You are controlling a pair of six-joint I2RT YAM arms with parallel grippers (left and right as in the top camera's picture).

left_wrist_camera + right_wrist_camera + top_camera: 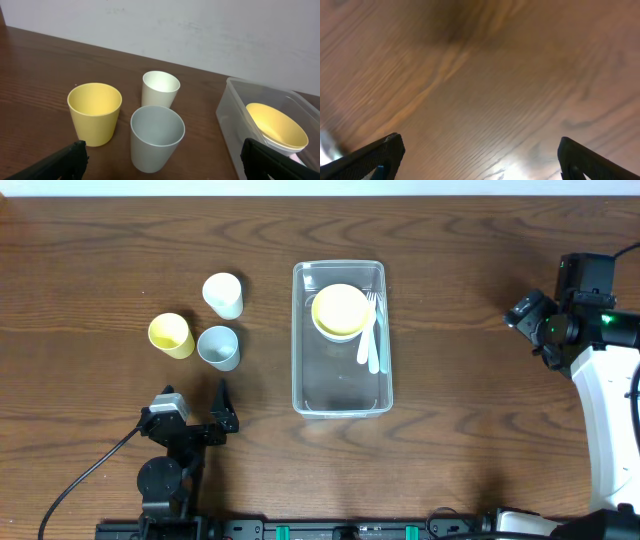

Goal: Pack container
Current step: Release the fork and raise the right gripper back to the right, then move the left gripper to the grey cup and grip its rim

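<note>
Sitting right of the left gripper (195, 394), apart: the container (340, 385).

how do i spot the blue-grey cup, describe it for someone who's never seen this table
Find the clear container in the middle of the wooden table; three upright cups cluster on its left. The blue-grey cup is the one closest to the left arm's fingers, unlike the yellow cup beside it and the white cup farther back.
</note>
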